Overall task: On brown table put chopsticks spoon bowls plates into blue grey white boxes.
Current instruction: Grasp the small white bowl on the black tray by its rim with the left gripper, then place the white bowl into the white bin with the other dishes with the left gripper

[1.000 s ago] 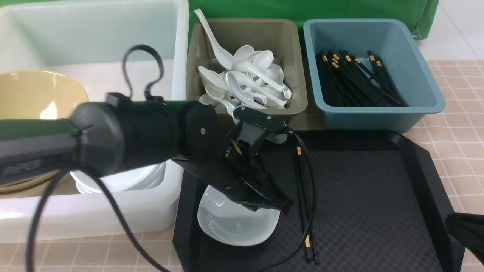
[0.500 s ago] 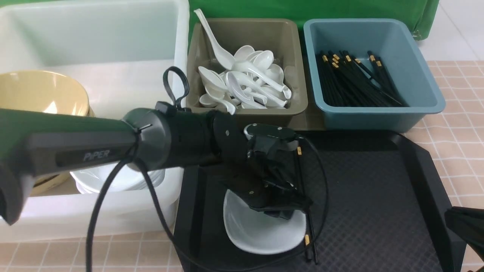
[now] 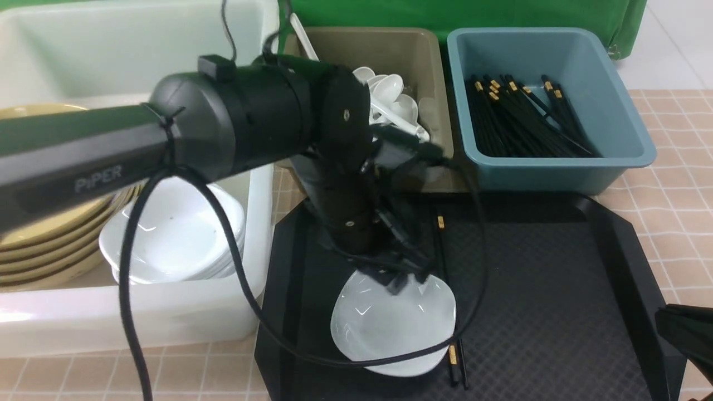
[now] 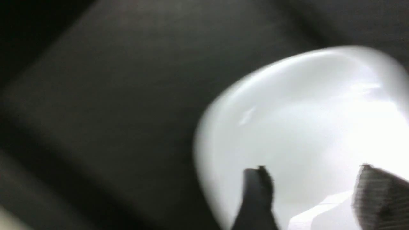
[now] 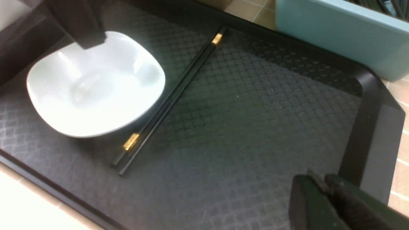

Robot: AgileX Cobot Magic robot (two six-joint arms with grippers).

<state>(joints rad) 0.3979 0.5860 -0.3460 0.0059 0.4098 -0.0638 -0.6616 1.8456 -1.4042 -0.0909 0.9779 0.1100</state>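
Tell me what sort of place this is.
Probably a staged dish-sorting station, like a canteen tray return: a teal-blue plastic tub of black gold-banded chopsticks, an olive-grey plastic tub of white ceramic spoons, and a black textured tray holding a white squarish dish.

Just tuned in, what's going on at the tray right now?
The left arm's fingers hang open just above a white dish that sits on the black tray, not gripping it. A pair of chopsticks lies close along the dish's side. The right arm's fingers are closed and empty over the tray's near right corner. The white tub holds yellow bowls and stacked white dishes.
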